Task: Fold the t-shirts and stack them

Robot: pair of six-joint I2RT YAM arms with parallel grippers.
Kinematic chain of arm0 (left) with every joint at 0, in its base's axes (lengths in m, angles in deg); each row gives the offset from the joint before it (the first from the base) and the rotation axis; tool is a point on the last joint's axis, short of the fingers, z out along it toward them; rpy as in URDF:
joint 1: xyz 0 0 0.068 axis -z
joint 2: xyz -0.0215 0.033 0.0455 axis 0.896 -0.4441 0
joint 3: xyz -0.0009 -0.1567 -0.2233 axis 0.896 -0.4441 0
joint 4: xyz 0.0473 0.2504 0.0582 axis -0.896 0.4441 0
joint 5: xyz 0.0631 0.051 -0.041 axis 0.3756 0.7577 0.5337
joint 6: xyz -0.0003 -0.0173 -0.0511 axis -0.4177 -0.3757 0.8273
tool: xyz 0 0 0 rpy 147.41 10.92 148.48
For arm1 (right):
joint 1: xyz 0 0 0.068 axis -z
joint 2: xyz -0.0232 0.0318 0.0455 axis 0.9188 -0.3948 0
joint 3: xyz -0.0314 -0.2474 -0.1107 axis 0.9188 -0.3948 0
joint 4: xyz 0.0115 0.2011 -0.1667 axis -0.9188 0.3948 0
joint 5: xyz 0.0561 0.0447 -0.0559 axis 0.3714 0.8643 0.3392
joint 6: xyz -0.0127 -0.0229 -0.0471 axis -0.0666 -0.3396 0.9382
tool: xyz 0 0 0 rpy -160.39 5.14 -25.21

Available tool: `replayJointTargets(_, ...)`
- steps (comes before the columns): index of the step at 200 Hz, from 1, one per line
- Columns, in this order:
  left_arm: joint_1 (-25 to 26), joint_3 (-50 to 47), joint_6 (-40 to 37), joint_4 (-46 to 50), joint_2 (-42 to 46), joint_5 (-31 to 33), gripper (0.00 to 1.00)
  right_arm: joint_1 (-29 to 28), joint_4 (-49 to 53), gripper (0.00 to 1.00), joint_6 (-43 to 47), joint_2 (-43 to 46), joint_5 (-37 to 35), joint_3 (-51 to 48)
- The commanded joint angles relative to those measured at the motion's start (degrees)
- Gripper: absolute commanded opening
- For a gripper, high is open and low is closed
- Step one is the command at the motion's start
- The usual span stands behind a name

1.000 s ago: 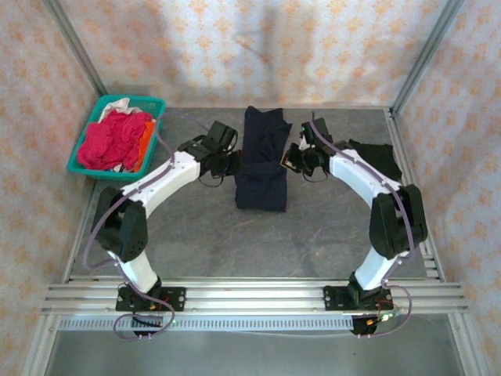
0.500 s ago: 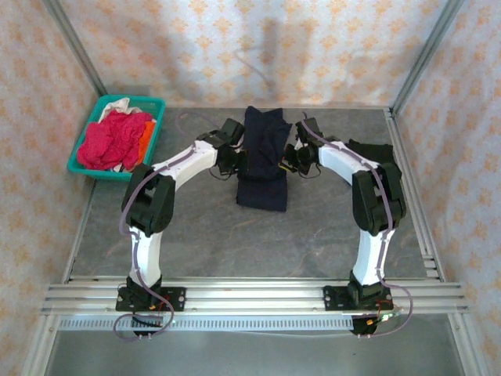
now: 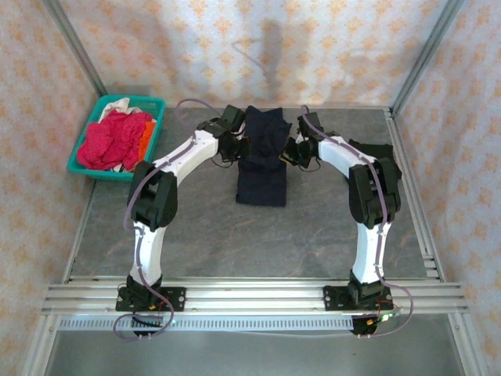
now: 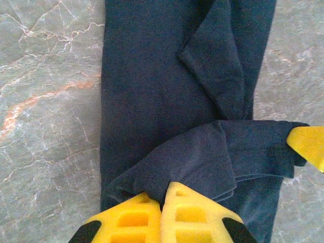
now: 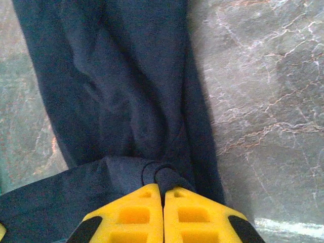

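A: Top view: where is your navy t-shirt (image 3: 262, 164)?
B: Folded long on the table (image 3: 235, 235) toward 12 o'clock, with your left claw (image 3: 234, 149) at its 9 o'clock edge and your right claw (image 3: 294, 152) at its 3 o'clock edge.
A: Left wrist?
B: Your claw is closed, pinching a navy fold.
A: Right wrist?
B: Closed too, gripping navy cloth.

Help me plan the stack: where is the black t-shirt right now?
Top view: the black t-shirt lies on the table's right side, partly behind the right arm, right of the navy t-shirt.
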Motion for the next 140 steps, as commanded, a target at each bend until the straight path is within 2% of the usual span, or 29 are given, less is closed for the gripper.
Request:
replayJointTargets(1,-0.61,1.32,0.04,2.90,-2.21,-0.93,0.15,0.31,-0.68,0.18,0.12,-0.39,-0.37,1.29)
replayJointTargets(12,-0.62,1.50,0.51,3.23,-2.26,-0.81,0.47,0.37,-0.67,0.31,0.09,0.42,-0.27,1.07)
replayJointTargets(16,-0.61,1.55,0.60,3.32,-2.18,-0.95,0.54,0.36,-0.88,0.34,0.13,0.93,-0.26,0.89)
replayJointTargets(37,-0.65,-0.11,1.17,2.53,0.38,0.73,0.68,0.31,-2.01,0.44,0.61,4.98,-0.76,-0.96)
replayJointTargets(49,-0.61,-1.56,1.46,2.13,2.89,2.87,0.80,0.15,-3.30,0.50,0.61,7.65,-0.73,-3.03)
replayJointTargets(68,-0.57,-5.48,1.73,0.59,7.94,6.03,0.99,-1.85,-3.65,0.50,1.76,10.90,-3.00,-6.18)
replayJointTargets(83,-0.61,-10.16,1.90,-1.14,11.65,8.49,1.00,-4.26,-3.33,0.50,2.96,12.05,-5.59,-7.63)
replayJointTargets(97,-0.61,-15.81,3.75,-3.21,17.09,9.91,1.00,-6.22,-4.99,0.49,1.93,11.51,-5.02,-8.60)
replayJointTargets(140,-0.70,-33.09,6.09,-8.38,29.28,11.36,1.00,-12.82,-7.31,0.45,-0.72,3.85,-3.65,-4.97)
